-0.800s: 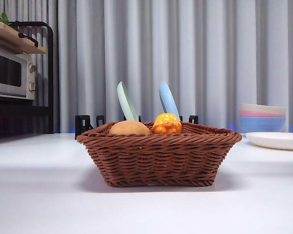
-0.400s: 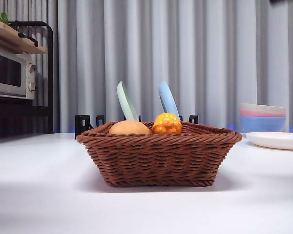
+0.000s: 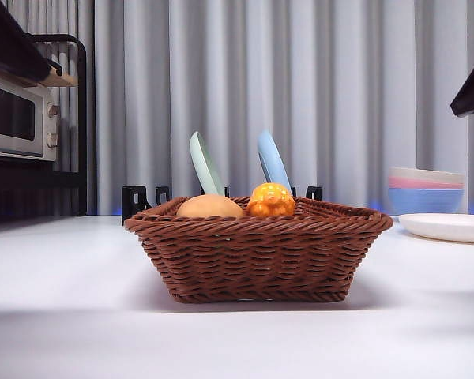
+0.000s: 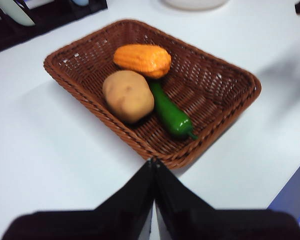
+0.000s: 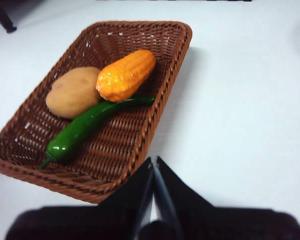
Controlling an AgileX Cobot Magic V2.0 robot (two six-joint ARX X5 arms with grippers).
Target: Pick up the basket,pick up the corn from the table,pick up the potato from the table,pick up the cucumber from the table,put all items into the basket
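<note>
The brown wicker basket point(image 3: 257, 260) stands on the white table; it also shows in the left wrist view point(image 4: 210, 107) and the right wrist view point(image 5: 125, 150). Inside lie the tan potato point(image 4: 128, 95) point(image 5: 73, 91) point(image 3: 209, 208), the bumpy orange-yellow corn point(image 4: 142, 59) point(image 5: 126, 75) point(image 3: 270, 200) and the dark green cucumber point(image 4: 169, 110) point(image 5: 85, 125), which the basket wall hides in the front view. My left gripper point(image 4: 153, 165) is shut and empty, above the table beside the basket. My right gripper point(image 5: 153, 162) is shut and empty, above the table beside the basket.
A black rack behind the basket holds an upright pale green plate point(image 3: 205, 163) and a blue plate point(image 3: 272, 161). Stacked bowls point(image 3: 425, 190) and a white plate point(image 3: 446, 227) sit at the right. A microwave point(image 3: 20, 118) on a shelf stands at the left.
Dark arm parts have come into the front view at the top left corner and the upper right edge. The basket and vegetables have not moved.
</note>
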